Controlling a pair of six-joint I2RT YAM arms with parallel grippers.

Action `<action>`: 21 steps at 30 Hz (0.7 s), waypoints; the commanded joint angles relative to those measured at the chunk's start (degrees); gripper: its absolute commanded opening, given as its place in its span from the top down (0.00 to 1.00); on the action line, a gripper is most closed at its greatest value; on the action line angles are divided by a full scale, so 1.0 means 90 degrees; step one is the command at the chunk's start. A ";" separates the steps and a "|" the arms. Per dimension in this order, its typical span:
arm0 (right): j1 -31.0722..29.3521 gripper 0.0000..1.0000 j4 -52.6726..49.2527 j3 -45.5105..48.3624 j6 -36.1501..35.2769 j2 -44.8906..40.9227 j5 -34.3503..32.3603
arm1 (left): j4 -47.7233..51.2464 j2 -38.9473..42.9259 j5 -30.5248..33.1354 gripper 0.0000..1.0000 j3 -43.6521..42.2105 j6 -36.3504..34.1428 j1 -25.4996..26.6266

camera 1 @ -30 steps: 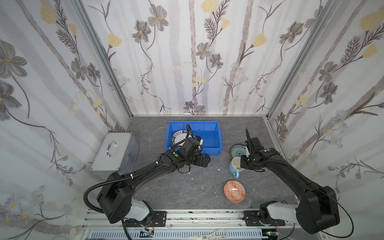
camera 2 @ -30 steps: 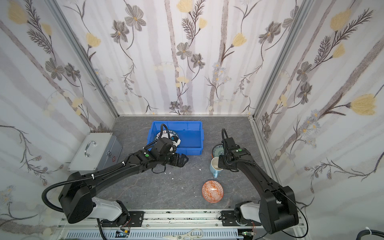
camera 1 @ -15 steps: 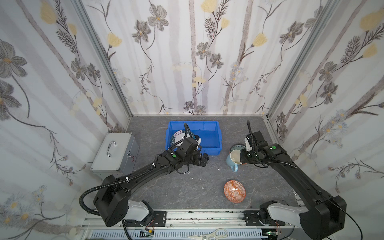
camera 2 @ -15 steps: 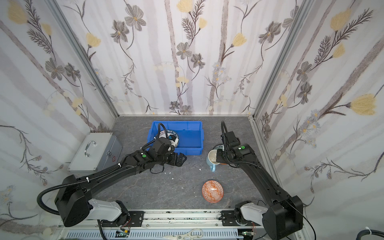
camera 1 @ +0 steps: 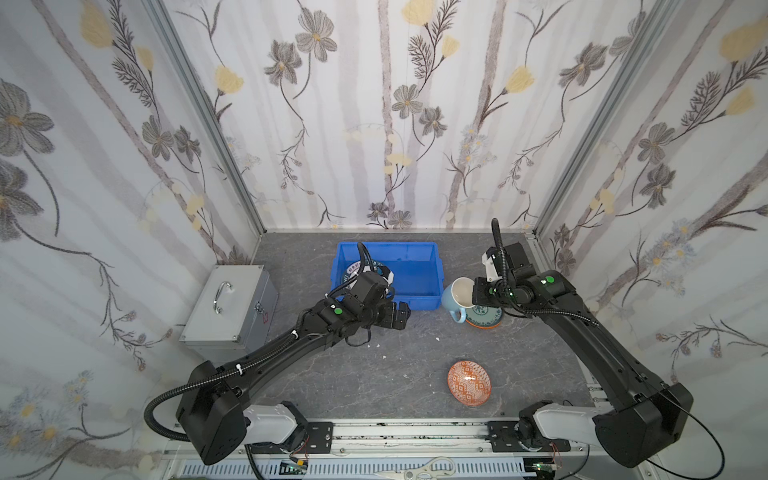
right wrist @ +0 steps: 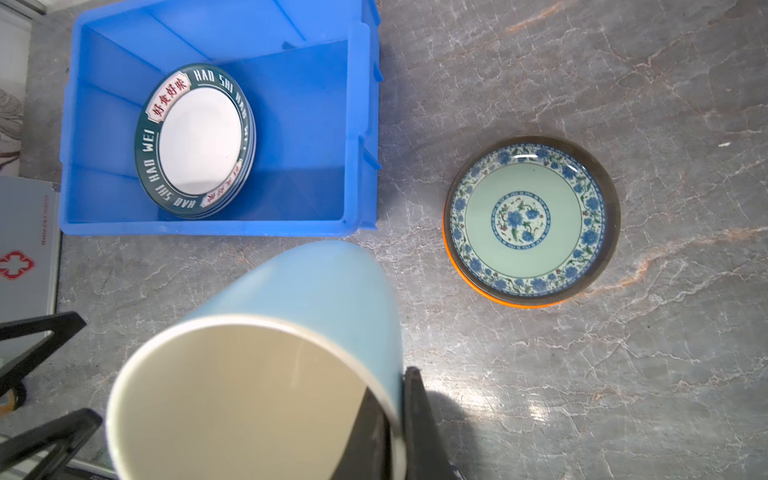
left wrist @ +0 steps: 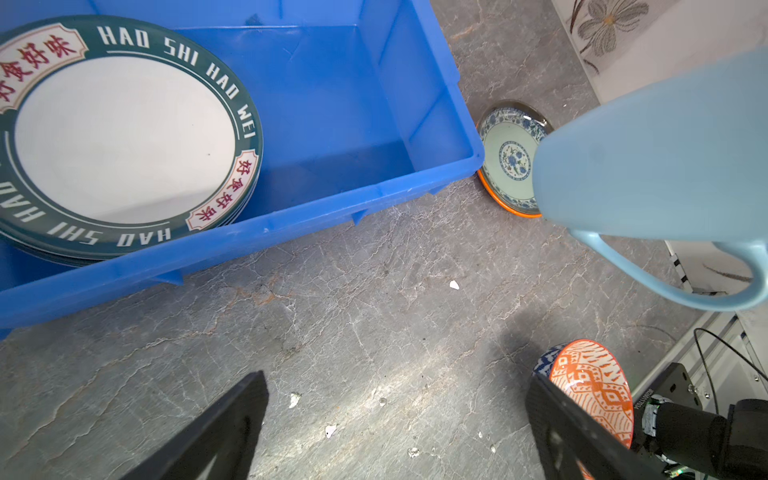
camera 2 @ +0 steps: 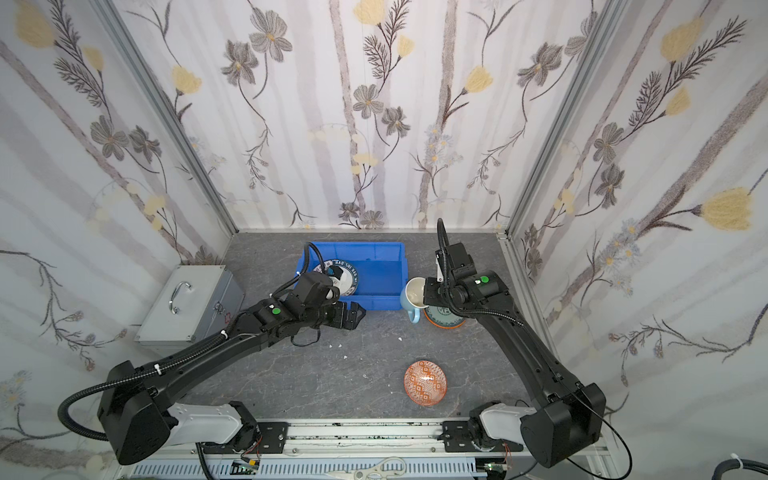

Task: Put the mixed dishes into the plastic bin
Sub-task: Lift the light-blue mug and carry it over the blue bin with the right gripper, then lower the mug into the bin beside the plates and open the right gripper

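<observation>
In both top views the right gripper pinches the tilted light-blue mug by its rim, just right of the blue bin. The left gripper gapes empty at centre frame.

Left wrist view: the mug's handle shows, and its side hides part of the teal plate.

Right wrist view: fingers clamp the rim, and the mug's base points toward the bin's near corner.

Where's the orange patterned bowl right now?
In both top views the orange patterned bowl lies on the right, alone on the grey table, nearer the camera than the teal plate.

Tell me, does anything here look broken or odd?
Small white chips lie scattered on the grey tabletop between the blue bin and the orange bowl; possibly broken fragments, source unclear. The light-blue mug is just held tilted.
</observation>
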State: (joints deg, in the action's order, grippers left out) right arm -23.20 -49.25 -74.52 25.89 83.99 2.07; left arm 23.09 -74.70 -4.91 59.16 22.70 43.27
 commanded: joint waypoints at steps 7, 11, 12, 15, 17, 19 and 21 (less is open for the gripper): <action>-0.0168 1.00 0.0532 -0.1632 -0.0180 0.1533 0.0135 | 0.0523 0.0438 0.0201 0.00 0.0032 -0.0042 -0.0188; -0.0183 1.00 0.0495 -0.2558 -0.0368 0.2468 0.0217 | 0.0623 0.0798 0.0264 0.00 -0.0169 0.0028 -0.0265; -0.0186 1.00 0.0449 -0.2811 -0.0419 0.2731 0.0223 | 0.0625 0.0885 0.0241 0.00 -0.0232 0.0043 -0.0283; -0.0186 1.00 0.0253 -0.3663 -0.0522 0.3521 0.0335 | 0.0703 0.1074 0.0295 0.00 -0.0347 0.0080 -0.0315; -0.0186 1.00 0.0082 -0.4292 -0.0598 0.4055 0.0374 | 0.0767 0.1165 0.0366 0.00 -0.0423 0.0080 -0.0357; -0.0186 1.00 -0.0213 -0.5063 -0.0690 0.4636 0.0329 | 0.0751 0.1243 0.0387 0.00 -0.0522 0.0114 -0.0409; -0.0177 1.00 -0.0460 -0.5746 -0.0753 0.5203 0.0263 | 0.0749 0.1268 0.0360 0.00 -0.0585 0.0124 -0.0466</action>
State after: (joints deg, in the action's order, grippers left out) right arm -24.80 -52.12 -120.57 20.64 126.69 4.05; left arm 29.06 -63.77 -2.61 54.50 22.96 39.51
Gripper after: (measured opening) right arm 0.078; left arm 0.997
